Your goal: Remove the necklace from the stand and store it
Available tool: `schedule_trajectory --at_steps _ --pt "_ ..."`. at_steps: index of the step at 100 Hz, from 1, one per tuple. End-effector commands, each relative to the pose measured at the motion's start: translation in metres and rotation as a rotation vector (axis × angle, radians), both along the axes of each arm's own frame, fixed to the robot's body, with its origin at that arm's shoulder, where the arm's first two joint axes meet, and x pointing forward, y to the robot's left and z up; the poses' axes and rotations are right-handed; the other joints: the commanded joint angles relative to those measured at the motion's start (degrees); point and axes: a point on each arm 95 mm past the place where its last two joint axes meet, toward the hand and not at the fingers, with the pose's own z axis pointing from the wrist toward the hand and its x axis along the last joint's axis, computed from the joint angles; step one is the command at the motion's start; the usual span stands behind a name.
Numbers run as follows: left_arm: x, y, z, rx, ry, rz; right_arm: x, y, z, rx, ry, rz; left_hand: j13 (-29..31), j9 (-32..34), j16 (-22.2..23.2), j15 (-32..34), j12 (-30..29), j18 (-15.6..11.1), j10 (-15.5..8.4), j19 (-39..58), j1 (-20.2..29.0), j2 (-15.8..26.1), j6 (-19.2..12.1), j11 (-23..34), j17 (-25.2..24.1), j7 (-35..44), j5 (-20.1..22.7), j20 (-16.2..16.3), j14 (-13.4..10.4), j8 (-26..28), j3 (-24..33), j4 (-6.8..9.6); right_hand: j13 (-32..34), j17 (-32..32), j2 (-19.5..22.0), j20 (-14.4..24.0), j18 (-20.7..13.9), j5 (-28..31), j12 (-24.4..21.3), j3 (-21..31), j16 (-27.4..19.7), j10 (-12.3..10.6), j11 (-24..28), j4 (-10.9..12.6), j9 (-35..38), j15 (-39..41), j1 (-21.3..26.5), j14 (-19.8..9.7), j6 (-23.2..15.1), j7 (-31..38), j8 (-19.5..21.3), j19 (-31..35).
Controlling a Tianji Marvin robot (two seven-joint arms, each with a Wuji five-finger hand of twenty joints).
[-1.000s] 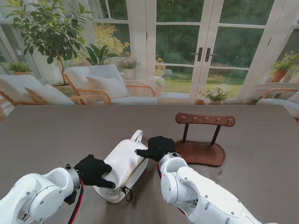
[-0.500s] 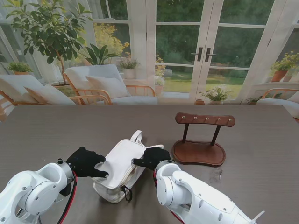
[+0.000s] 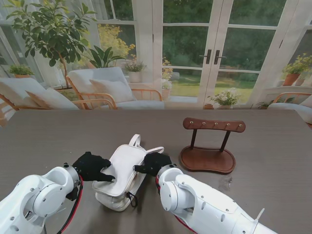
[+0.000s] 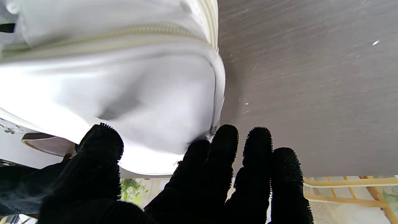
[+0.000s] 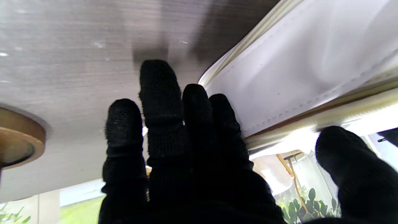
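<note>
Necklace: not visible anywhere; the stand has bare pegs, so it is probably already inside the white bag, though no view shows it there. Bag lies near me, left of the stand and apart from it. Compared with a second ago it has turned slightly, its strap end now a little further left. Left hand grips the bag's left edge, thumb over, fingers under. Right hand pinches the zipper side, thumb and fingers apart across the rim. Judgement: storing nearly done; closing the zipper likely remains.
</note>
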Motion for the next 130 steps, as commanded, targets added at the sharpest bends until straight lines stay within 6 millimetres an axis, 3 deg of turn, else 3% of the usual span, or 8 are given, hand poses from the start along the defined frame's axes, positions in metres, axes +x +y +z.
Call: schedule_trajectory --at_steps 1,12,29,40,64,72,96,130 --pt "0.004 -0.004 0.003 -0.019 -0.016 -0.019 -0.006 0.012 -0.001 0.014 0.006 0.036 -0.35 -1.89 -0.14 -0.53 -0.59 -0.60 0.58 0.91 1.29 2.10 -2.76 -0.71 -1.32 -1.54 -2.26 -0.92 0.06 -0.64 -0.93 2.23 1.50 2.89 -0.06 0.71 -1.24 -3.41 0.03 6.80 1.08 -1.53 1.65 -0.71 -1.86 1.39 0.94 -1.14 -3.82 -1.12 -1.53 2.12" --pt "0.015 -0.006 0.005 -0.055 -0.054 -0.046 -0.006 0.011 0.001 0.025 -0.010 0.039 -0.93 -2.41 -0.30 -1.08 -0.85 -0.63 0.60 0.27 1.53 1.84 -5.41 -1.16 -1.83 -2.55 -4.79 -1.07 -0.15 -1.06 -0.87 2.19 1.30 2.85 -0.84 0.74 -1.39 -3.95 -0.10 6.86 0.98 -1.52 1.80 -0.54 -2.03 1.65 -0.43 -1.11 -3.99 -0.89 -1.74 2.19" --pt "0.033 -0.004 -0.004 -0.066 0.023 -0.132 -0.006 0.008 0.005 0.041 -0.031 0.037 -3.12 -4.61 -0.39 -2.39 -1.06 -2.05 -0.61 -1.59 2.16 0.95 -16.86 -2.04 -3.01 -4.79 -8.78 -0.89 -1.50 -3.57 -1.59 2.05 1.16 2.76 -2.06 0.78 -1.35 -4.27 -0.64 7.15 0.73 -1.33 1.31 -0.26 -2.24 1.71 -1.94 -1.38 -3.84 -0.68 -2.13 2.20" --pt "0.036 -0.004 -0.013 -0.044 0.092 -0.180 -0.006 0.007 0.006 0.056 -0.037 0.034 -4.81 -6.64 -0.64 -3.50 -1.29 -3.16 -1.34 -3.57 2.54 0.30 -20.90 -2.61 -4.32 -5.72 -10.85 -0.87 -2.11 -5.64 -2.00 2.07 1.11 2.74 -2.31 0.78 -1.36 -4.53 -1.09 7.28 0.61 -1.26 0.96 -0.15 -2.26 1.73 -2.28 -1.04 -3.87 -0.57 -2.43 2.18" --pt "0.042 -0.009 -0.026 -0.023 0.104 -0.262 -0.005 0.006 0.008 0.083 -0.037 0.040 -8.03 -13.51 -0.21 -4.89 -1.98 -4.76 -2.41 -6.68 1.54 0.62 -23.29 -4.66 -6.30 -9.10 -21.86 0.93 -2.72 -12.70 -2.92 2.04 1.20 2.55 -2.36 0.83 -1.39 -4.57 -1.36 8.00 0.77 -1.32 1.04 -0.20 -2.24 2.41 -1.59 -1.15 -3.88 -0.36 -2.83 2.17" --pt "0.043 -0.011 -0.026 -0.021 0.085 -0.291 -0.005 0.007 0.007 0.081 -0.030 0.046 -7.90 -13.84 -0.05 -4.74 -1.65 -4.68 -2.60 -6.74 1.20 0.62 -23.36 -4.49 -6.23 -9.17 -23.03 1.25 -2.62 -13.46 -3.25 2.10 1.09 2.51 -1.92 0.86 -1.46 -4.70 -1.45 8.08 0.79 -1.30 0.98 -0.28 -2.44 2.57 -1.12 -1.03 -3.90 -0.38 -2.99 2.21" --pt "0.044 -0.021 -0.023 -0.075 0.023 -0.370 -0.003 0.009 0.001 0.091 -0.004 0.047 -7.37 -12.46 -0.04 -4.77 -1.04 -4.35 -2.53 -6.74 1.62 -0.18 -24.40 -3.94 -5.74 -6.10 -17.41 2.10 -2.47 -12.66 -3.02 2.19 1.16 2.40 -0.72 1.01 -1.65 -4.50 -1.50 8.64 0.90 -1.38 1.22 -0.54 -2.55 3.22 1.10 -1.30 -3.69 -0.10 -3.18 2.44" --pt "0.053 -0.034 -0.025 -0.074 0.060 -0.442 -0.002 0.008 -0.003 0.106 0.020 0.043 -5.51 -7.89 -0.18 -4.57 -0.17 -3.45 -2.03 -7.10 1.90 0.00 -23.77 -2.40 -4.50 1.66 -2.07 2.44 -2.50 -7.43 -2.07 2.08 1.20 2.28 -0.31 1.10 -1.77 -4.36 -1.62 8.70 0.90 -1.24 1.42 -0.77 -2.63 3.78 1.78 -1.30 -3.56 0.03 -3.40 2.64"
